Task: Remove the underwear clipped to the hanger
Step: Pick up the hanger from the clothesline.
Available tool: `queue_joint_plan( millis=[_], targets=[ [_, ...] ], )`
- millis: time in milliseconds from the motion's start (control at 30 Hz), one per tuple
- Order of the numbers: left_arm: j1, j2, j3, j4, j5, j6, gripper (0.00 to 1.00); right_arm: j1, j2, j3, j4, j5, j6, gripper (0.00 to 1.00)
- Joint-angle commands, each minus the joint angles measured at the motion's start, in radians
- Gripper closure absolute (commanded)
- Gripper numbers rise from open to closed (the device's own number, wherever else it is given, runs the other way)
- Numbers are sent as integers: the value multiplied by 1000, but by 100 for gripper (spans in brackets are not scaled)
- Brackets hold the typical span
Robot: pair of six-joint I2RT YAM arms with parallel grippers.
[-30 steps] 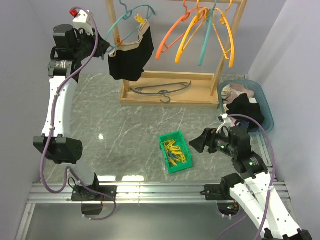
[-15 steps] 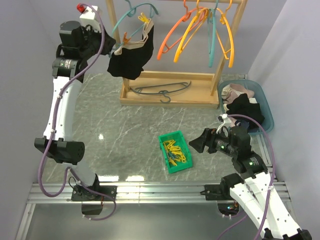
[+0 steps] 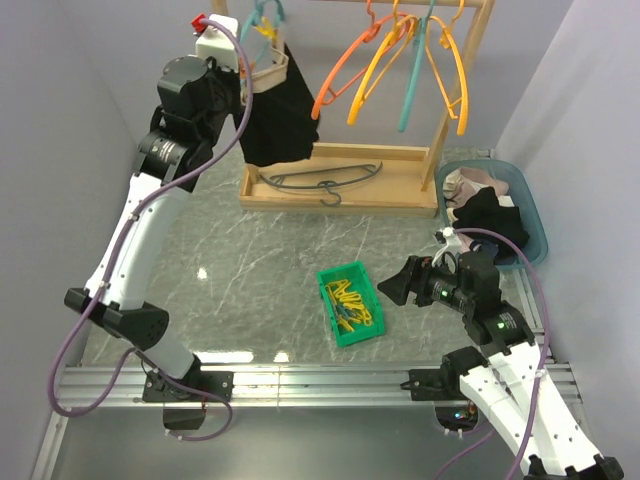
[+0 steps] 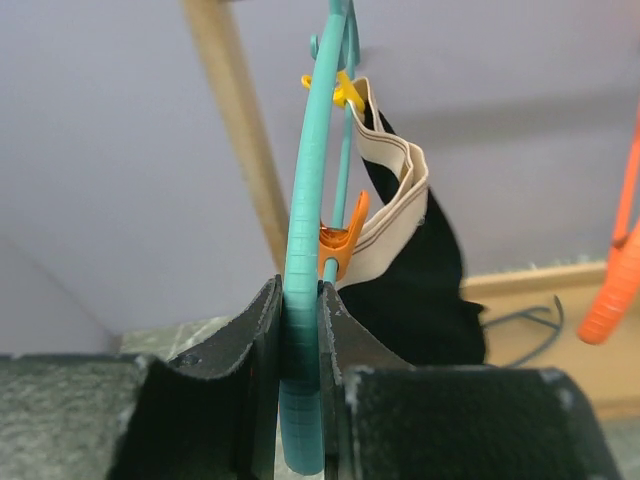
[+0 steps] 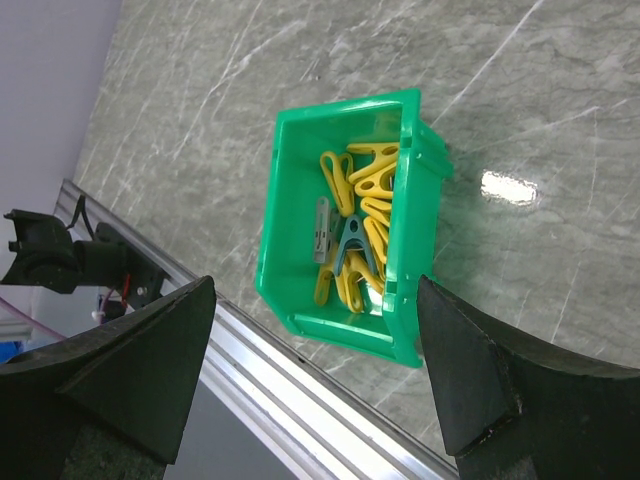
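Note:
A black underwear (image 3: 280,120) with a beige waistband hangs from a teal hanger (image 3: 262,20) at the left end of the wooden rack. In the left wrist view an orange peg (image 4: 343,240) and a yellow peg (image 4: 345,90) clip the underwear (image 4: 420,290) to the hanger (image 4: 305,200). My left gripper (image 3: 243,85) is raised beside it, and its jaws (image 4: 300,320) are shut on the hanger's teal arm. My right gripper (image 3: 388,290) hovers low at the right, open and empty (image 5: 315,285), beside the green bin.
A green bin (image 3: 350,304) of yellow pegs sits mid-table. The wooden rack (image 3: 400,192) carries orange, yellow and teal hangers (image 3: 400,60), and a grey hanger (image 3: 325,180) lies on its base. A blue basket (image 3: 520,178) with clothes stands at the right.
My left arm has swung up and to the right with the teal hanger, carrying the underwear away from the left rack post. The right arm has not moved.

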Motion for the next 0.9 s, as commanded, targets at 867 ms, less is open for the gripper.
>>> queue_joint_plan(
  millis=[867],
  targets=[
    [-30,-892,-777,-21,235,-311,100,6,2,6,102,-164,-18,0]
  ],
)
